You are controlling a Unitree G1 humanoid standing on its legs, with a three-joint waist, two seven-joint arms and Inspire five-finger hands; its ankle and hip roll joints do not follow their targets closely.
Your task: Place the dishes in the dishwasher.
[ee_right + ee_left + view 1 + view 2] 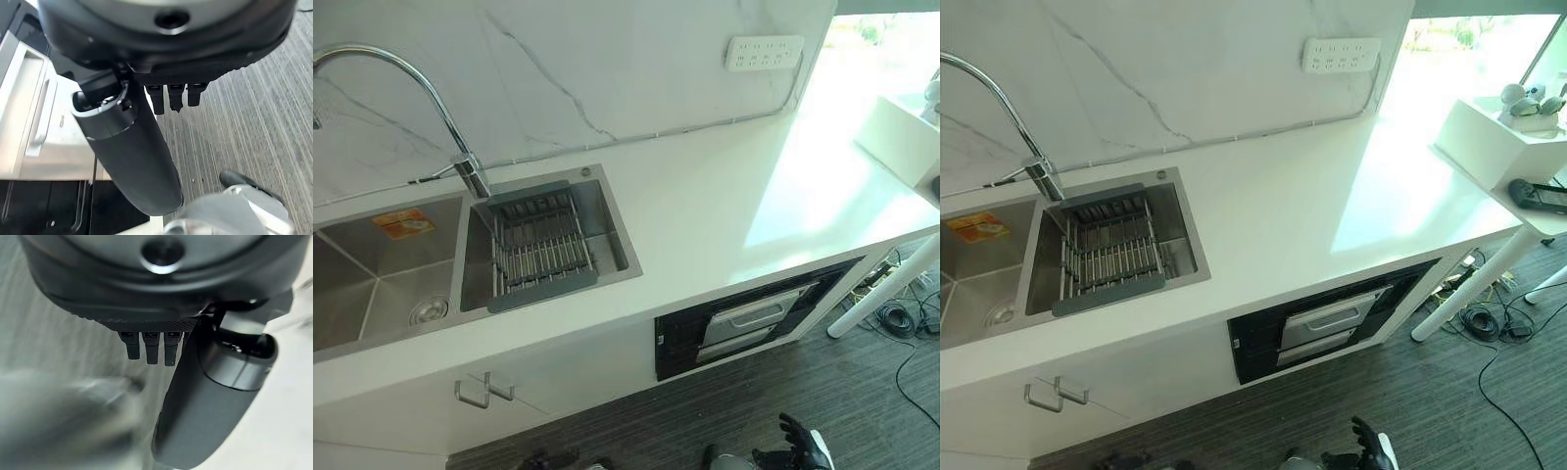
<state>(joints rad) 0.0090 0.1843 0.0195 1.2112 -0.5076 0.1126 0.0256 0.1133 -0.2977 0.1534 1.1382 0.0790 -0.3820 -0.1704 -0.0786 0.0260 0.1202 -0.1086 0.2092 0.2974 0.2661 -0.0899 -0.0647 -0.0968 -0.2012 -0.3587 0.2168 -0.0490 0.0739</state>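
Plainly, the black built-in dishwasher (744, 328) (door shut) lies at eleven o'clock from the right hand (800, 446), fingers relaxed and empty; left hand (146, 350) likewise.

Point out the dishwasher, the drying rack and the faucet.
dishwasher (759, 323): left eye view, on its door handle.
drying rack (541, 250): left eye view, on its metal bars.
faucet (421, 78): left eye view, on its curved spout.

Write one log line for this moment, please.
phase: start | dishwasher: closed, under counter | sink rack: no dishes | right hand: low, open, holds nothing | left hand: open

One dishwasher (754, 328), two sink basins (382, 279)
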